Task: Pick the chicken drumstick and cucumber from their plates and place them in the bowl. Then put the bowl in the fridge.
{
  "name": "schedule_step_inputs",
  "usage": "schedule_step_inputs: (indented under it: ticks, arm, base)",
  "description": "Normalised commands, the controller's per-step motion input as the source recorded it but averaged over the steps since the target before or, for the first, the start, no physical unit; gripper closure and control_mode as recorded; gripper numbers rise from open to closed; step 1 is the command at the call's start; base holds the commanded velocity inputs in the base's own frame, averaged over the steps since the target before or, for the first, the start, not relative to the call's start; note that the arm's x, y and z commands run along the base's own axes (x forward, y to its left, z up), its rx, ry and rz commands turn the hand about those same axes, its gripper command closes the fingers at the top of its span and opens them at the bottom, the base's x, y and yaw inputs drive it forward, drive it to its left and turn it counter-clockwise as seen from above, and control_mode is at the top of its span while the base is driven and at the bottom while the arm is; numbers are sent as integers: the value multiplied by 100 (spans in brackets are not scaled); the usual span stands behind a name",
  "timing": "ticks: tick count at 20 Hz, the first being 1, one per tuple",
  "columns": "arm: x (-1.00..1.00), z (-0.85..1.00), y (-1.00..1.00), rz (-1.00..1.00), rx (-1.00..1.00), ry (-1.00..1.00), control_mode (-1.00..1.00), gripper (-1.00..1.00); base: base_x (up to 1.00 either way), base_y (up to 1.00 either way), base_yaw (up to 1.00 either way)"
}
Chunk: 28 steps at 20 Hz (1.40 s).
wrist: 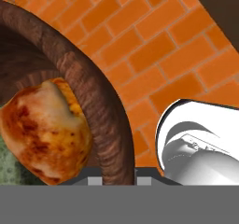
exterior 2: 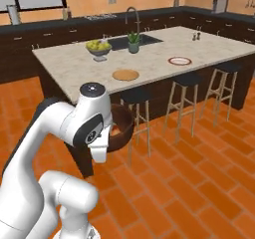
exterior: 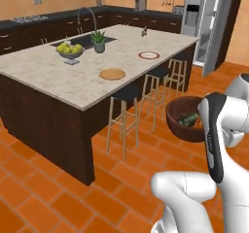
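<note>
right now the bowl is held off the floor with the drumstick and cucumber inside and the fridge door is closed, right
Not quite: the fridge door stands open, as the left base view shows. The rest holds: the gripper holds the bowl above the floor, with the cucumber and drumstick inside.

Open tiled floor lies ahead; stools line the island's near edge; the fridge door seemingly stands open.

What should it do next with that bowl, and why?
Probably carry the bowl toward the fridge, whose door stands open. The cucumber and drumstick already lie inside, both plates are bare, and the gripper is shut on the rim.
</note>
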Motion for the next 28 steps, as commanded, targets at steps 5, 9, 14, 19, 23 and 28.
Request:
schedule_step_inputs:
  ticks: [5,9,14,19,23,28]
  arm:
    - [0,0,0,0,0,0,100,100]
    - [0,0,0,0,0,0,100,100]
    - [0,0,0,0,0,0,100,100]
    - [0,0,0,0,0,0,100,100]
    - [0,0,0,0,0,0,100,100]
    - [0,0,0,0,0,0,100,100]
  base:
    - [-15,100,48]
    - [13,93,44]
    - [100,1,56]
    - [100,4,48]
    - [100,-3,25]
    - [100,1,14]
